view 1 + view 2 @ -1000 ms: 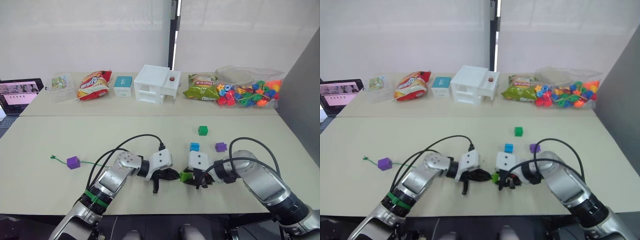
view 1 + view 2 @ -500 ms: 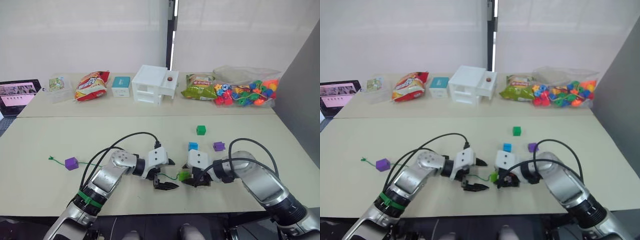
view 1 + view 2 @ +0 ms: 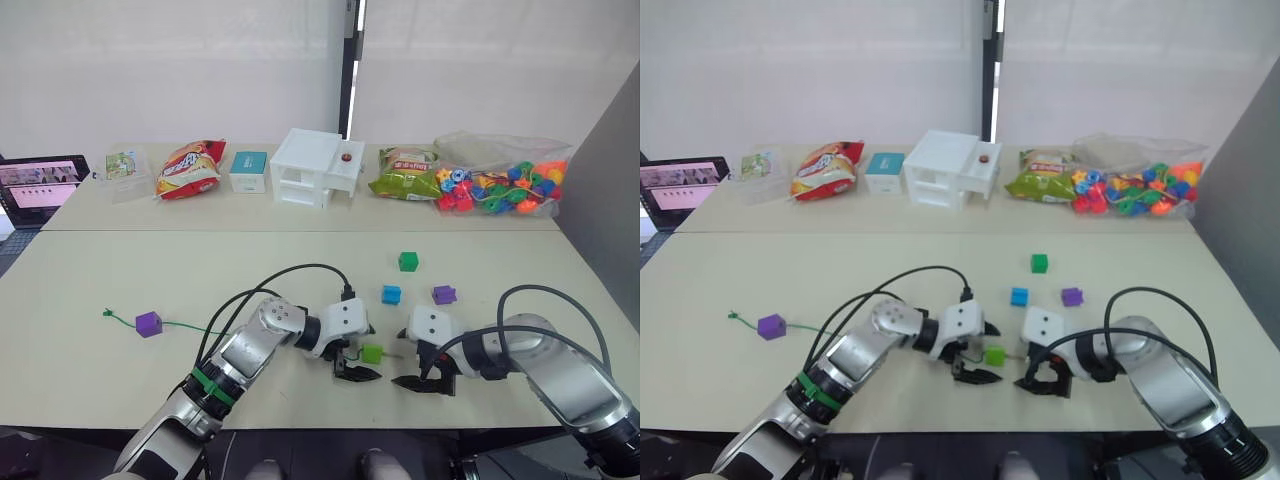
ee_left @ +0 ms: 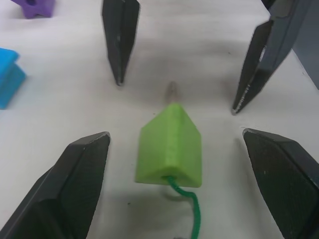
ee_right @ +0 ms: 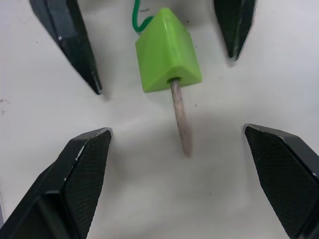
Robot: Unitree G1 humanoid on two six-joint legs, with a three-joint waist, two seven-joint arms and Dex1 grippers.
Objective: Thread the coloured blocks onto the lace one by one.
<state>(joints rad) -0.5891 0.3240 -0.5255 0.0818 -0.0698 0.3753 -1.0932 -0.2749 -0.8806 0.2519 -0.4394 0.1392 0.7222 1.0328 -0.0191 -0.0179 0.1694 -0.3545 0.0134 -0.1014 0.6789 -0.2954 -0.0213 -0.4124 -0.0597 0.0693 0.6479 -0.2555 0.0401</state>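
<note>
So, quick rundown of the table:

Lime-green wedge point(image 4: 170, 151): lying on the table point(image 3: 120, 290) between the two grippers, with the lace through its hole (nothing is gripping it).
Lace point(image 3: 185, 325): thin green cord going in one face of the wedge, stiff greyish tip point(image 5: 180, 117) poking out the other and resting on the table; far end runs off to the robot's left.
Purple block on the lace point(image 3: 148, 323): sits near that far end.
Left gripper point(image 3: 358, 360): fingers spread wide, either side of the wedge, not touching it.
Right gripper point(image 3: 418, 372): fingers also spread, facing the tip, holding nothing.
Loose blocks: blue point(image 3: 391, 294), purple point(image 3: 444, 294), dark green point(image 3: 407, 261), all further back on the table.
</note>
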